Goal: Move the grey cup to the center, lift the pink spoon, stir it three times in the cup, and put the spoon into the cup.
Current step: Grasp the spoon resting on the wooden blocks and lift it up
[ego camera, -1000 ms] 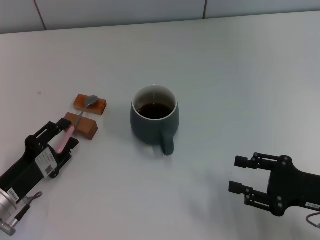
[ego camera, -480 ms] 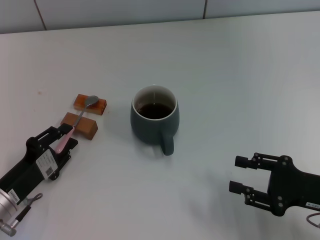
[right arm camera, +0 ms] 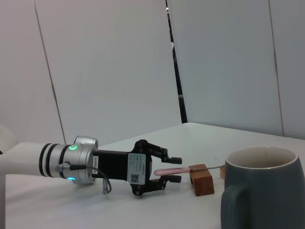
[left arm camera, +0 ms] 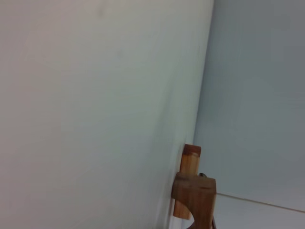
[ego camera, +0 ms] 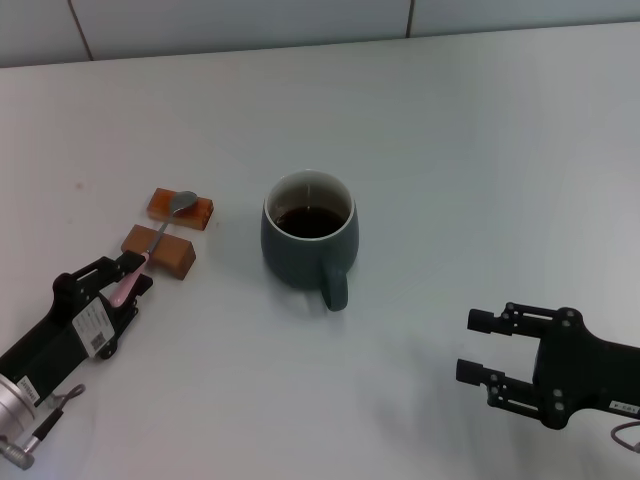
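Note:
The grey cup (ego camera: 305, 245) stands in the middle of the table with dark liquid inside and its handle towards me; it also shows in the right wrist view (right arm camera: 262, 195). The pink spoon (ego camera: 128, 280) lies across two wooden blocks, its metal bowl on the far block. My left gripper (ego camera: 135, 272) is open, with its fingers on either side of the pink handle; the right wrist view shows the left gripper (right arm camera: 175, 169) with the spoon handle (right arm camera: 167, 171) in the gap between its fingers. My right gripper (ego camera: 470, 345) is open and empty at the near right.
Two brown wooden blocks, the far block (ego camera: 181, 208) and the near block (ego camera: 160, 251), stand left of the cup and bear the spoon. They also show in the left wrist view (left arm camera: 194, 193). A tiled wall (ego camera: 300, 20) runs behind the white table (ego camera: 480, 150).
My left gripper has come down a little and narrowed its gap around the spoon handle. The spoon, the cup and the right arm have not moved.

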{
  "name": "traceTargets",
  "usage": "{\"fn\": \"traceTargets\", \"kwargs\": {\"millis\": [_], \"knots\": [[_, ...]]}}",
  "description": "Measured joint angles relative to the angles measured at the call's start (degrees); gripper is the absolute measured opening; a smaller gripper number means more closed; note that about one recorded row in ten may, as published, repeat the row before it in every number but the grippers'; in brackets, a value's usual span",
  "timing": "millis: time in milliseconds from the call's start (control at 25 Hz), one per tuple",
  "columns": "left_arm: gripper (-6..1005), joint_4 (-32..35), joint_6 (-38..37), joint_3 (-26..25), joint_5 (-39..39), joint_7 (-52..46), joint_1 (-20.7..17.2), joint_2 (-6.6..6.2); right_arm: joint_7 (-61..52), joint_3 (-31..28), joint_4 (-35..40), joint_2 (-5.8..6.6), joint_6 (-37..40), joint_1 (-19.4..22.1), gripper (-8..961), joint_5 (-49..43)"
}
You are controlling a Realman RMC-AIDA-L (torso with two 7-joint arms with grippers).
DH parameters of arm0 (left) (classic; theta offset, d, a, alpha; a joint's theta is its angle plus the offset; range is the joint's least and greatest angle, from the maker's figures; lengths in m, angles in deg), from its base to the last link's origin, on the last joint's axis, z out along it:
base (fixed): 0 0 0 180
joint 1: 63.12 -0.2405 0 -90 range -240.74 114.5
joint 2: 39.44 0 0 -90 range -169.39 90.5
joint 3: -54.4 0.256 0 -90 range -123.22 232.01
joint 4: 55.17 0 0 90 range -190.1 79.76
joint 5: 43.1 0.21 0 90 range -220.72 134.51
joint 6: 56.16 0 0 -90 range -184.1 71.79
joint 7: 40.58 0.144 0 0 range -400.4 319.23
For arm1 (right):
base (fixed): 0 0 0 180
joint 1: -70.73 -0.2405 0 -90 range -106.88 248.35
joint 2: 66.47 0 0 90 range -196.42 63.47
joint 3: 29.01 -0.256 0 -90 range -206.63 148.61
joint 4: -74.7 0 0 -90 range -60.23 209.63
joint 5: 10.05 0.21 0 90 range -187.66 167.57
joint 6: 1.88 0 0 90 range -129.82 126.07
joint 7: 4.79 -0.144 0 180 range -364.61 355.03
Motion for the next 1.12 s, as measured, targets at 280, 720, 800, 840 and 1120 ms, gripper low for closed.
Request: {"fn": "traceTargets", "kwargs": {"millis": [280, 720, 800, 840, 1120], "knots": [[323, -0.04, 0.07, -0.04, -0.06, 0.10, 0.26, -0.01, -0.60, 0.00, 0.00, 0.00, -0.20, -0.19, 583, 0.00], [238, 0.28, 1.05, -0.13, 0.06, 0.09, 0.34, -0.05, -0.78, 0.00, 0.00, 0.00, -0.48, -0.74, 583, 0.00], [224, 0.45, 1.09, 0.00, 0.08, 0.12, 0.34, -0.05, -0.99, 0.00, 0.00, -0.01, -0.49, -0.79, 583, 0.00], [218, 0.51, 1.08, 0.03, 0.06, 0.14, 0.34, -0.05, -1.14, 0.00, 0.00, 0.00, -0.50, -0.83, 583, -0.04], [170, 0.94, -1.34, -1.06, -0.23, 5.25, 0.51, -0.11, -1.46, 0.00, -0.02, -0.01, -0.50, -1.04, 582, -0.66]]}}
